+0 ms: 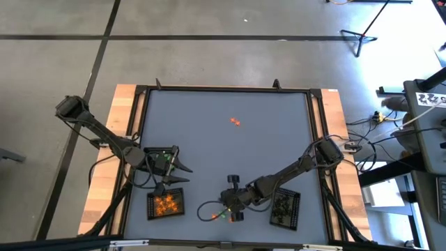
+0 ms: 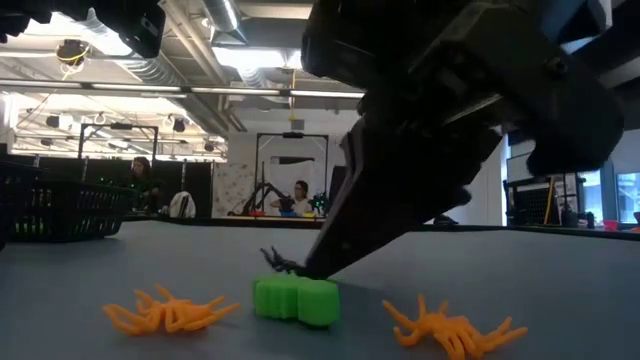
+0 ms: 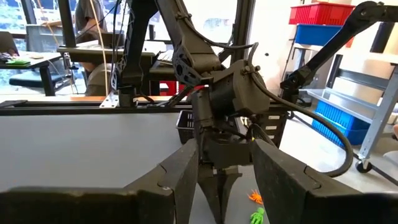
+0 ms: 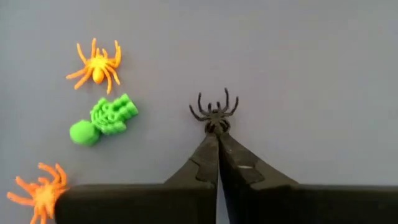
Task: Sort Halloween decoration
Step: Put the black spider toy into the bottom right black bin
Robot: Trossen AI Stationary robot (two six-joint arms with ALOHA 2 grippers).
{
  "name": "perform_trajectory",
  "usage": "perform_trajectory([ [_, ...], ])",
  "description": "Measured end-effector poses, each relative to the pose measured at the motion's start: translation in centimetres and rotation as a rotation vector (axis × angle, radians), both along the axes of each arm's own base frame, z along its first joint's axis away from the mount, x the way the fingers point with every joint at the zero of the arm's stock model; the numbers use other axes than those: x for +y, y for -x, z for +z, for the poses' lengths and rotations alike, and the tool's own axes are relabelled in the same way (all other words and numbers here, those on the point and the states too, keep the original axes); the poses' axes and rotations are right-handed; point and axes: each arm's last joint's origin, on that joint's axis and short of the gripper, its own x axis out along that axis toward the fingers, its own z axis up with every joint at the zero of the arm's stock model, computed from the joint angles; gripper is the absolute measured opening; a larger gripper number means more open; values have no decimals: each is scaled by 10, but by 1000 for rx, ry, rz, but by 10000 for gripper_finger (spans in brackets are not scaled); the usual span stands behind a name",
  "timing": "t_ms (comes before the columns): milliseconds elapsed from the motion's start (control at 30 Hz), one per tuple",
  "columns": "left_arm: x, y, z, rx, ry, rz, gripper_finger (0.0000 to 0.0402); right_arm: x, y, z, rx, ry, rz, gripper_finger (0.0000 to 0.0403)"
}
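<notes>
A small black spider [image 4: 214, 112] lies on the grey table near its front edge, with my right gripper [image 4: 217, 134] shut on it. Beside it lie a green trinket [image 4: 102, 118] and two orange spiders [image 4: 96, 65] [image 4: 37, 193]. The low view shows the green trinket [image 2: 295, 300] between the orange spiders [image 2: 170, 312] [image 2: 450, 325], with the right gripper [image 2: 310, 268] behind them. In the high view the right gripper [image 1: 224, 209] is at the front centre. My left gripper [image 1: 185, 169] hovers open at the left with nothing between its fingers [image 3: 186, 180]. My right gripper pinches the black spider by the near end of its body [image 4: 214, 126], only at the fingertips. The fingers slant down from the table's right side. The legs [image 2: 280, 262] spread out ahead of the tips; whether the spider is clear of the table I cannot tell.
A black tray [image 1: 149, 206] holding orange pieces stands front left, and another tray [image 1: 298, 209] with dark pieces front right. A third tray [image 1: 150, 151] sits under the left arm. Two orange pieces [image 1: 235, 122] lie mid-table. Black rails frame the table.
</notes>
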Motion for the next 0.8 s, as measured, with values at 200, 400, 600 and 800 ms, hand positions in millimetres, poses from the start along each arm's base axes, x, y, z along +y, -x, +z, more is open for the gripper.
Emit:
perform_trajectory([
  [200,0,0,0,-1,-6,1,144,-5,9,26,15,1,1,2],
  [400,0,0,0,-4,-6,3,144,-12,24,66,16,-24,-29,2],
  [600,0,0,1,-8,-1,8,144,-11,8,70,-149,-30,-22,15],
  [800,0,0,0,-3,4,8,144,-17,-24,39,-256,-112,42,75],
])
